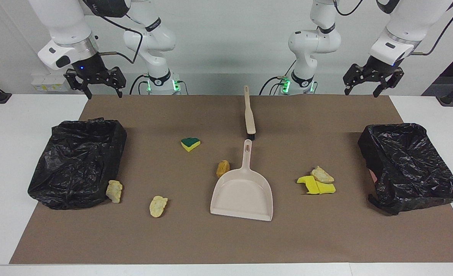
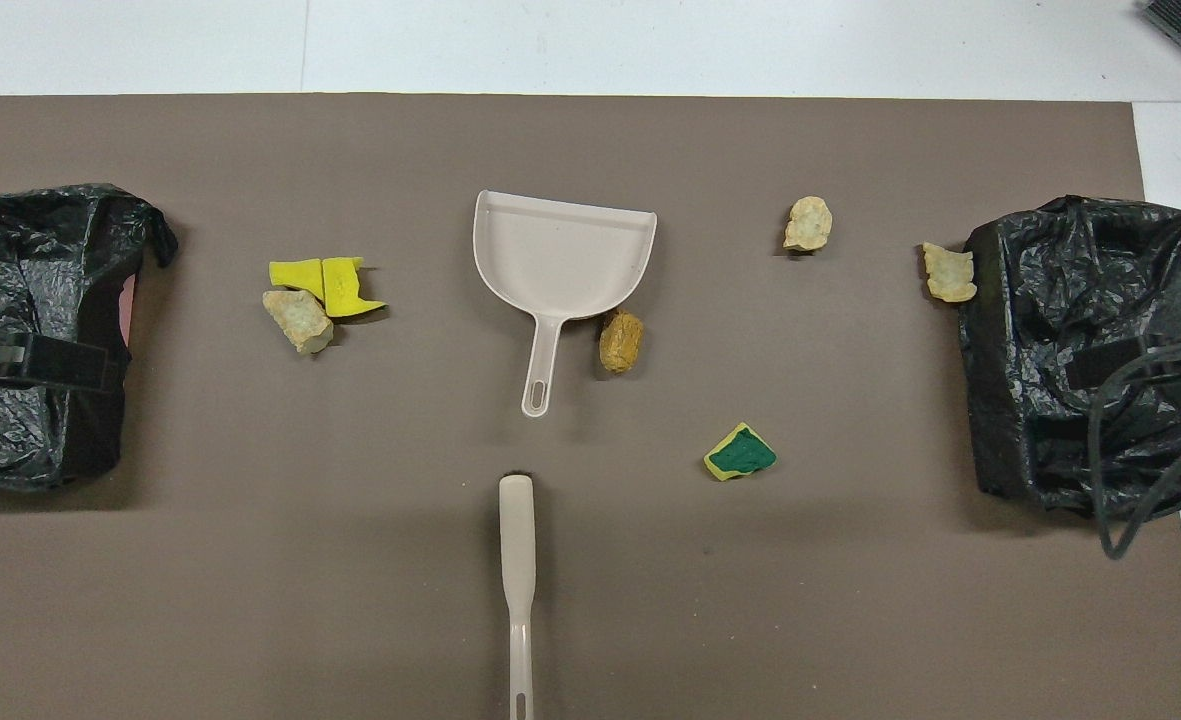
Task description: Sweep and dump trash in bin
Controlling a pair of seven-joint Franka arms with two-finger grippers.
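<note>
Brush and dustpan lie end to end on the table's midline, both arms raised and empty at the robots' edge.

The brush [image 1: 249, 111] lies with its long axis running straight away from the robots, handle near them, bristles toward the dustpan [image 1: 242, 191], whose handle tip sits just beside the bristles; the left gripper [image 1: 373, 78] and right gripper [image 1: 95, 80] hang open, holding nothing, each roughly over its own bin, so neither looks clearly closer to the brush; the trash is scattered: an orange-brown chunk [image 1: 223, 168] touching or just beside the dustpan's edge (hard to tell), a green-topped wedge [image 1: 190, 144] nearer the robots, yellow pieces [image 1: 316, 186] with a tan chunk [image 1: 322, 174] toward the left arm's bin [image 1: 410, 165], two pale chunks [image 1: 114, 191] [image 1: 158, 206] by the right arm's bin [image 1: 78, 161], one touching it.
</note>
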